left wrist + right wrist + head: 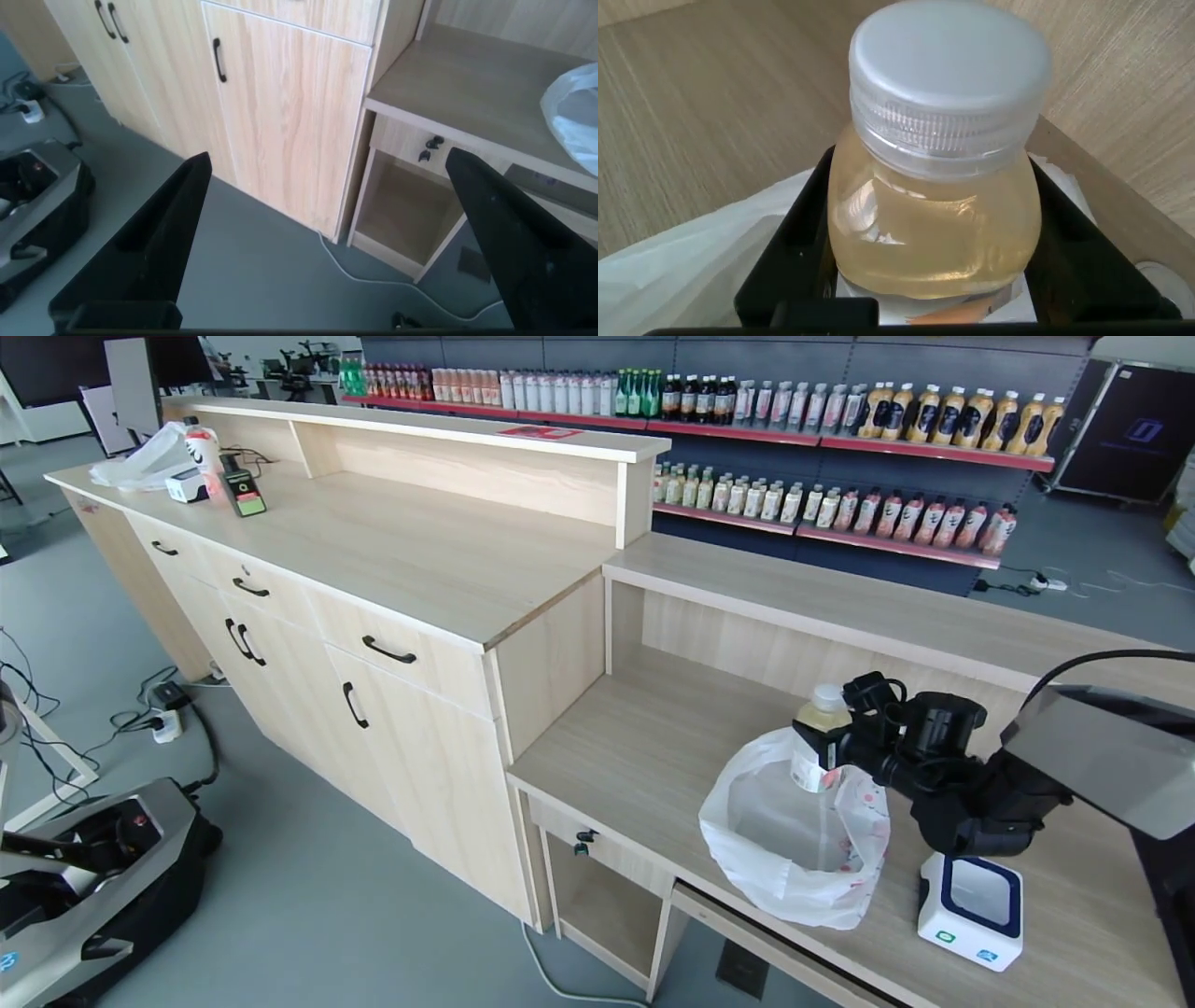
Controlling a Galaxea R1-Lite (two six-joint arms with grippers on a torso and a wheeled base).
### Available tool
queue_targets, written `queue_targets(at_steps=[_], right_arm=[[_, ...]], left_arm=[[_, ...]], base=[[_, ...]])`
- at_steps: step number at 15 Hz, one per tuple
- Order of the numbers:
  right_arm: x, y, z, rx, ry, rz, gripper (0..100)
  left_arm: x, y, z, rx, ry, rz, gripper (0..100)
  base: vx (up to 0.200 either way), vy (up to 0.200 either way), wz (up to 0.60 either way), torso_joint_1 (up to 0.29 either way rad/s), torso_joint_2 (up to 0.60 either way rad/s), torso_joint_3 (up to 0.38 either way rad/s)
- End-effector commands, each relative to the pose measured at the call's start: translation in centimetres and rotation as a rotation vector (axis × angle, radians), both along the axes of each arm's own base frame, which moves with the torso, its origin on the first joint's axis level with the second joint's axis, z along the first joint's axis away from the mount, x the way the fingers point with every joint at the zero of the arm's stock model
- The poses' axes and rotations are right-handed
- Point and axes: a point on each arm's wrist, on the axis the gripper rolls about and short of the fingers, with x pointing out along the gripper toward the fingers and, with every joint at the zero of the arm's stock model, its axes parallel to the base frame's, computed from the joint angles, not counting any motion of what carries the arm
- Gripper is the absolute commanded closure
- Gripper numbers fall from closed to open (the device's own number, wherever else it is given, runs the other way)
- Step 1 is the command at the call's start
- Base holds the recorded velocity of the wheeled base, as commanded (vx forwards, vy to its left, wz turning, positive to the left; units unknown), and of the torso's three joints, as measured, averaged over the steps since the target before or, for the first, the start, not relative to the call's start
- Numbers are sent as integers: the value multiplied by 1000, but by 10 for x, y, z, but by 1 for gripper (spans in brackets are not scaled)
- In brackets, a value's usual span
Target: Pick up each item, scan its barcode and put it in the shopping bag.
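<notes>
Bottle (822, 717): clear plastic, pale yellow liquid, ribbed white cap, label low on the body. Right gripper (825, 752) is clamped on it, a black finger (799, 257) on each side below the shoulder. The bottle is upright, long axis vertical, cap up, over the open mouth of the shopping bag (794, 845) by its far right rim.

The bag is near the desk (644, 737) front edge. Scanner (971, 901) is just right of the bag. There is bare desktop left of the bag, and the back panel rises behind it.

Left gripper (327, 163): fingers spread wide, holding nothing, over grey floor well left of the bag.
</notes>
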Motion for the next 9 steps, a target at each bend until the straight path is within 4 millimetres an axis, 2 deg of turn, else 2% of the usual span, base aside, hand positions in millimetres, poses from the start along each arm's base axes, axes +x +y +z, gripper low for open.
queue_targets(at_steps=[1,9], right_arm=[[2,-5,-21,1,35,9,100],[18,-6,-34,15,5,66,100]], left_arm=[[0,0,0,0,0,0,0],[0,0,0,0,2,0,0]], base=[[0,0,0,0,0,0],[0,0,0,0,0,0]])
